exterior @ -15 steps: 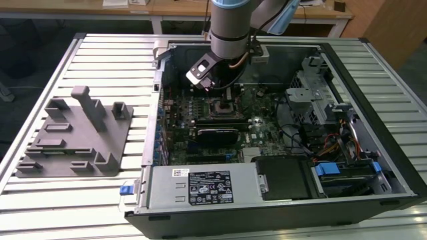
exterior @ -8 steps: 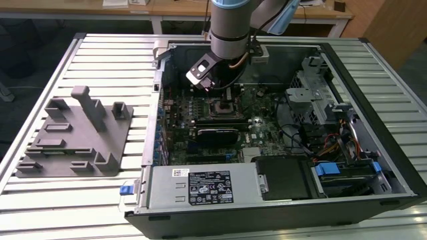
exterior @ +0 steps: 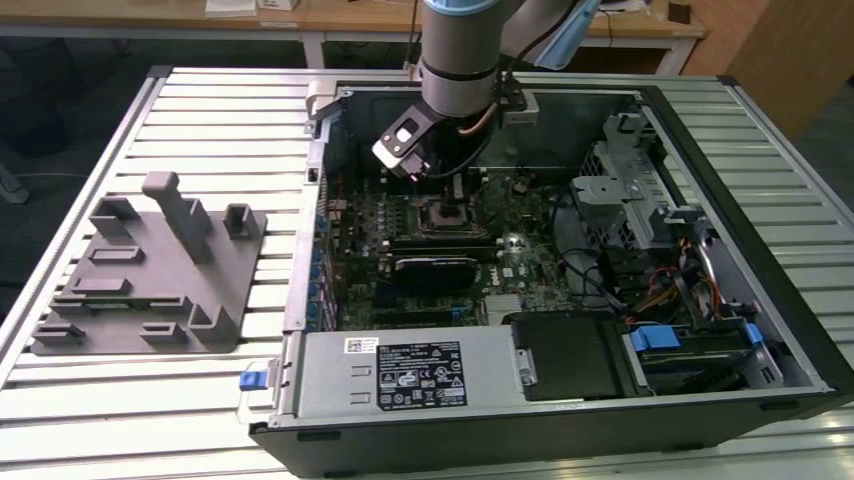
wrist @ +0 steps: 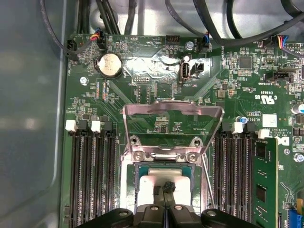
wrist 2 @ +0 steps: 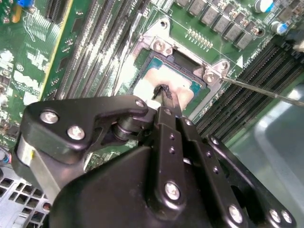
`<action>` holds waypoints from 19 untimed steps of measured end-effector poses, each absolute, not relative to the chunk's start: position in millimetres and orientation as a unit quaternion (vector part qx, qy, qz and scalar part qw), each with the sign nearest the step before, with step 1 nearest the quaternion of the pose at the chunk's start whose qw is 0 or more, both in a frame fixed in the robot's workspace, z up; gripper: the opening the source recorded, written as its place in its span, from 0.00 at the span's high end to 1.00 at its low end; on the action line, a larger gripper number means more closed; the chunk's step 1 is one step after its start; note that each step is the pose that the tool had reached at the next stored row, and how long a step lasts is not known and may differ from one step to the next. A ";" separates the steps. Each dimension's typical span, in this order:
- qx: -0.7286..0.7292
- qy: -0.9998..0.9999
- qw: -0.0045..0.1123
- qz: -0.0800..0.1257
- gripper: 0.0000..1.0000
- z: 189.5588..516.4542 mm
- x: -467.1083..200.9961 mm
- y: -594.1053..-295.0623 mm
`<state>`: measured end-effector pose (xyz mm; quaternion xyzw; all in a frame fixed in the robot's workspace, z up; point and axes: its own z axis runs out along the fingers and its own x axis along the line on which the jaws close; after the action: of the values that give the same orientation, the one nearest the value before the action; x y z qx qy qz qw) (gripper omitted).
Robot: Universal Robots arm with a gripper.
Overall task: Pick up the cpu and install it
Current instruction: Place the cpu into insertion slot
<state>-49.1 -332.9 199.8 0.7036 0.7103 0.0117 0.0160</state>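
The cpu (wrist 2: 148, 78), a pale silver-grey square, lies flat in the motherboard socket (wrist: 127, 176) inside the open computer case (exterior: 561, 420). In the first wrist view the cpu (wrist: 151, 187) sits below the raised metal load plate (wrist: 173, 110). My gripper (wrist 2: 164, 91) is straight over the chip's middle, its two black fingertips pressed together at or just above the metal top. Nothing is between them. In the exterior view the gripper (exterior: 447, 197) hangs low over the socket.
Memory slots (wrist: 92, 175) flank the socket, and one holds a green module (wrist: 263, 183). A thin socket lever (wrist 2: 266, 90) sticks out beside it. A black heatsink block (exterior: 430, 272), the power supply (exterior: 400, 372) and a drive cage (exterior: 627, 195) crowd the case. A grey fixture (exterior: 147, 270) lies outside.
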 end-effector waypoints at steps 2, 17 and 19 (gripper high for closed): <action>0.704 0.710 0.016 0.011 0.89 203.1 -49.3 -333.3; 0.704 0.710 0.017 0.011 0.89 233.1 -49.3 -333.3; 0.704 0.710 0.017 0.011 0.89 237.2 -49.3 -333.2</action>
<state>-49.3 -333.2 237.2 0.7036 0.7103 0.0111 0.0168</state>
